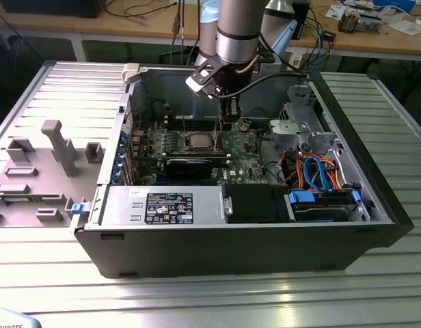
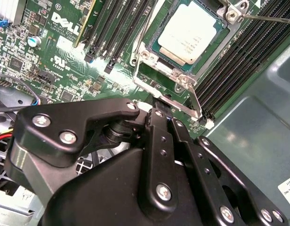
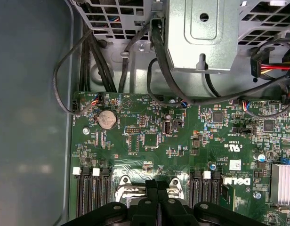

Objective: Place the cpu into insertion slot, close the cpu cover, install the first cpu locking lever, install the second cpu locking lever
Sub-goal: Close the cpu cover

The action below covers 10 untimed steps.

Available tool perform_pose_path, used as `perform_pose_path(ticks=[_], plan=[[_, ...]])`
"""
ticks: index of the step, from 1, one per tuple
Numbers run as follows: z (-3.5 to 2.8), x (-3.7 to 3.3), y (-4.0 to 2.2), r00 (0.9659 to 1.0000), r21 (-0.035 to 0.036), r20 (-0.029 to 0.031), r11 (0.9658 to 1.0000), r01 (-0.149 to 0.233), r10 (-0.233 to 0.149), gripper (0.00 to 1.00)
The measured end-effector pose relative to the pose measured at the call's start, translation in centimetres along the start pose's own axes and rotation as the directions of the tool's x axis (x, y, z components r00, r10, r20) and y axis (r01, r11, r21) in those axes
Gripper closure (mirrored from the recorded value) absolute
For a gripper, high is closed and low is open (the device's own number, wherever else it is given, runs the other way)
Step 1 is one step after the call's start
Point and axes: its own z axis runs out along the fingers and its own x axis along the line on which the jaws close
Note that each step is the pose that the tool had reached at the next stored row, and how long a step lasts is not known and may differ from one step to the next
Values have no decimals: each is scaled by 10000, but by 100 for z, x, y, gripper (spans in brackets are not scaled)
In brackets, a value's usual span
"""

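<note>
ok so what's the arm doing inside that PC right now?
The arm's claw is down inside the open computer case, at the edge of the processor socket. The cpu already sits in the socket, with the cpu cover standing open beside it. The claw's tip is next to a thin metal locking lever beside the cover. I can't tell whether that lever is latched.
</note>
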Motion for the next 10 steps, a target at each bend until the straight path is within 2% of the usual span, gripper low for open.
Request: perform_pose_path(ticks=[10], plan=[[0, 1, -23, 10000, 0, 1, 10000, -1, 1, 89]])
